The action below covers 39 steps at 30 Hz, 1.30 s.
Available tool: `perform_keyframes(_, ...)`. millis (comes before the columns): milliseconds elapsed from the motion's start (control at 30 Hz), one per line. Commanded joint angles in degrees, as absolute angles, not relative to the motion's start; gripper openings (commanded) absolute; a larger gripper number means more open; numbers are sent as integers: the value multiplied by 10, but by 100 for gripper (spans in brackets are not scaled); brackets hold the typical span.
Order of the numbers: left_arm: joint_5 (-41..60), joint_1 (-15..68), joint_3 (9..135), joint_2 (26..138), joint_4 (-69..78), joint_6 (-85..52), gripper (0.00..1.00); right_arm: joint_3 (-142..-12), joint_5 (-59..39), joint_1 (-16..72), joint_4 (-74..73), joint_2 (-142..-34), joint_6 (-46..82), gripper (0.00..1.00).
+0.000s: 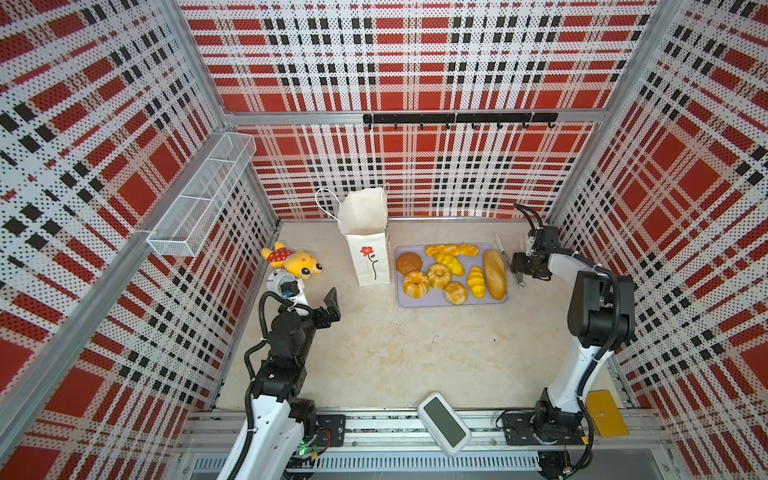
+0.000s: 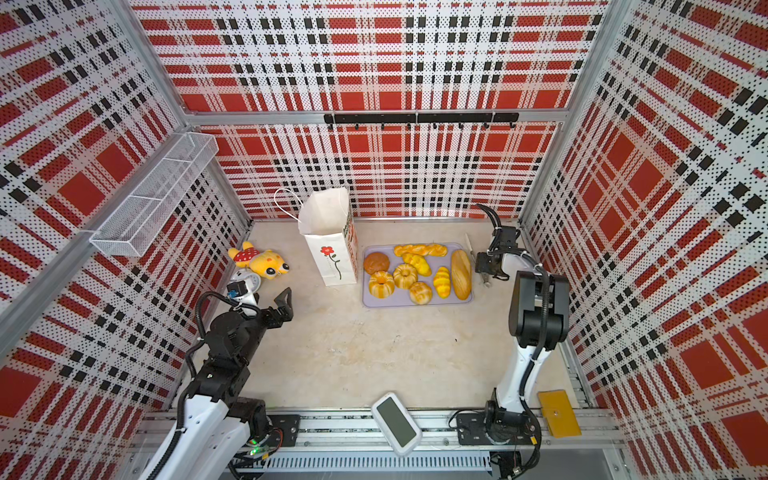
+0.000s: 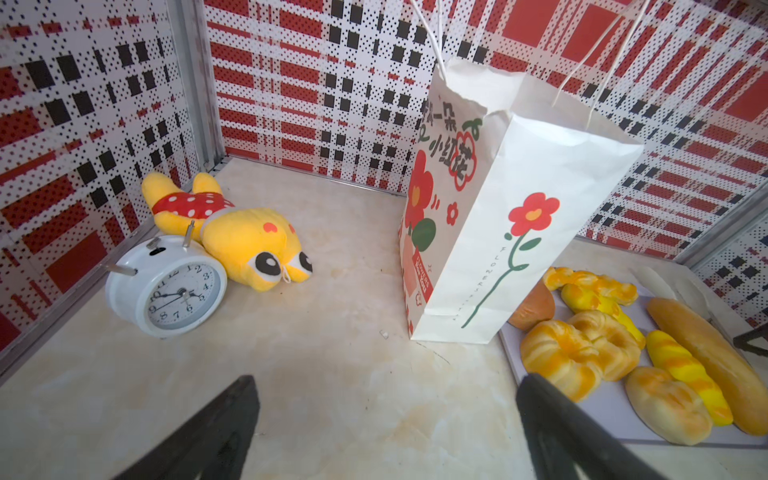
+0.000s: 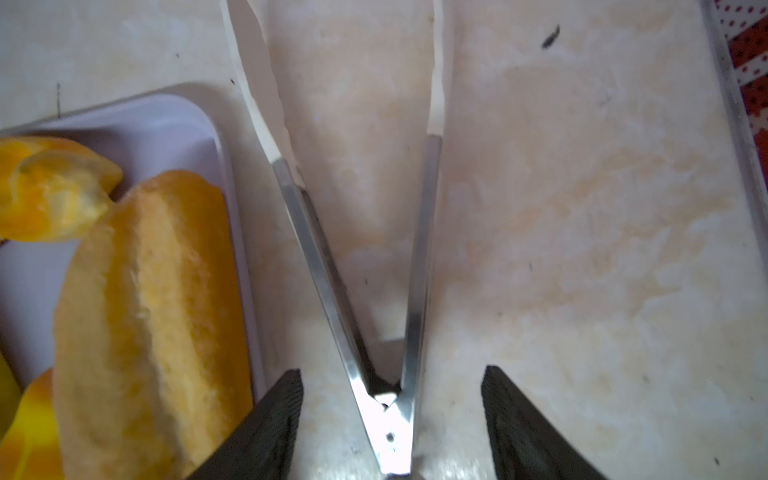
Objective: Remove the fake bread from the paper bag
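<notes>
The paper bag [image 3: 536, 187] half hides the brown bun [image 3: 536, 309] from the left wrist.

On my feed, a yellow plush toy [image 1: 293, 261] lies right beside a white alarm clock [image 3: 166, 286] near the left wall. Metal tongs [image 4: 392, 419] lie spread open on the table [image 1: 395, 353], just beside the lilac tray [image 4: 166, 124].

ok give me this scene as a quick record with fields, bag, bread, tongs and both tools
paper bag: upright, mouth open, left of the tray; no bread seen inside from above
fake bread: eight pieces, all on the tray
tongs: lying on the table right of the tray, arms apart
left tool: open, empty, over bare table
right tool: open, jaws either side of the tongs' hinge end, not gripping
other: plush toy and alarm clock at far left
</notes>
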<state>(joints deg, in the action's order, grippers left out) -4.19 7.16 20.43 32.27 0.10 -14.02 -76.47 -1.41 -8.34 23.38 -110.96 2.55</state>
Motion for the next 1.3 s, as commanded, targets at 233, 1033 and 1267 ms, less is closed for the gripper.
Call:
perform_keyframes(233, -83, 72, 223, 386, 63, -96, 99, -538, -99, -91, 63, -838, 82, 79)
perform_keyframes(1033, -21, -22, 149, 530, 289, -184, 100, -201, -62, -64, -512, -850, 38, 100)
perform_keyframes(1267, -21, -42, 142, 567, 348, -202, 99, -136, -68, -47, -722, -924, 13, 100)
